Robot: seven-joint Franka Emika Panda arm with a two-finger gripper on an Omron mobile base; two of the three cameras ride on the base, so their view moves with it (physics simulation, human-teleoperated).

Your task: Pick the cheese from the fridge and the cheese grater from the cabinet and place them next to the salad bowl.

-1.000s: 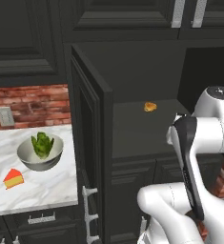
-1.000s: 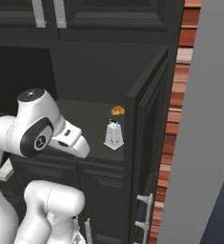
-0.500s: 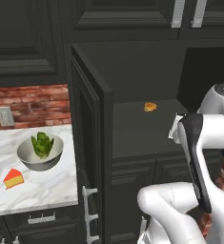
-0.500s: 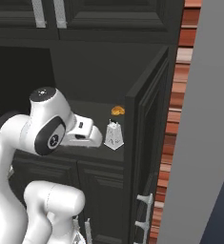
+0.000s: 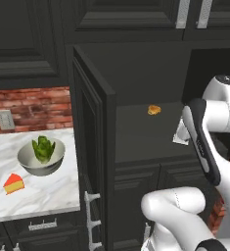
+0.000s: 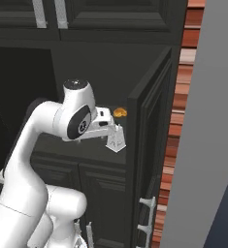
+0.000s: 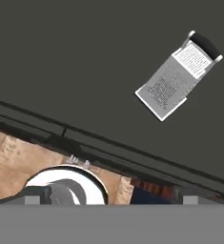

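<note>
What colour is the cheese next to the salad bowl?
The cheese is yellow-orange with a red edge, clearest in the left base view.

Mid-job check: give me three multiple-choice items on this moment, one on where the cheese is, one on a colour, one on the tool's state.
1. Where is the cheese?
A. In the cabinet
B. On the marble counter beside the salad bowl
C. In the tool

2. What colour is the small lump behind the cheese grater?
A. Orange-brown
B. Green
C. Blue

3. What is the tool's state?
A. Shut on the grater
B. Shut on the cheese
C. Open, holding nothing

Answers:
1 B: the wedge lies on the counter near the salad bowl.
2 A: the lump on the cabinet shelf is orange-brown.
3 C: the grater stands free on the shelf, with the tool beside it.
</note>
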